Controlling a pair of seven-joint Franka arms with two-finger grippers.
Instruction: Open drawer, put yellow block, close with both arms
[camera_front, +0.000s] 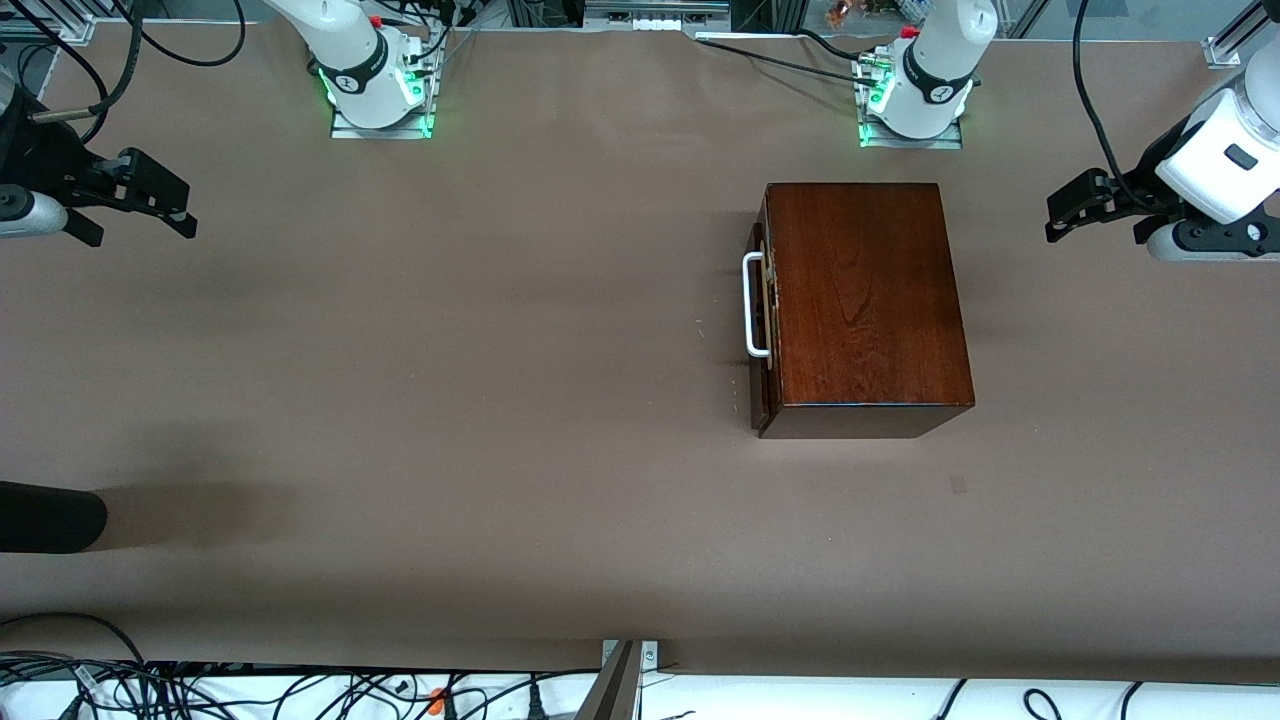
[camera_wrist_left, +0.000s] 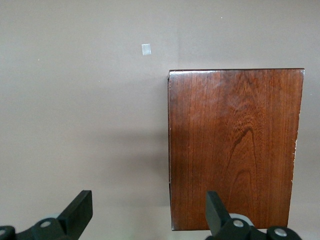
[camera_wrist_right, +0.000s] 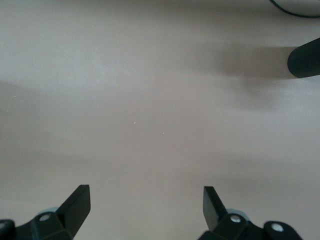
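The dark reddish-brown wooden box stands on the table near the left arm's base. Its drawer is pushed in, and the dark front with the white U-shaped handle faces the right arm's end of the table. The box top also shows in the left wrist view. My left gripper is open and empty, up in the air beside the box at the left arm's end; its view looks down on the box edge and the table. My right gripper is open and empty over bare table at the right arm's end. The yellow block is out of view.
A black rounded object lies at the table's edge at the right arm's end, nearer the front camera; it also shows in the right wrist view. A small pale patch marks the table nearer the camera than the box. Cables hang at the table's edges.
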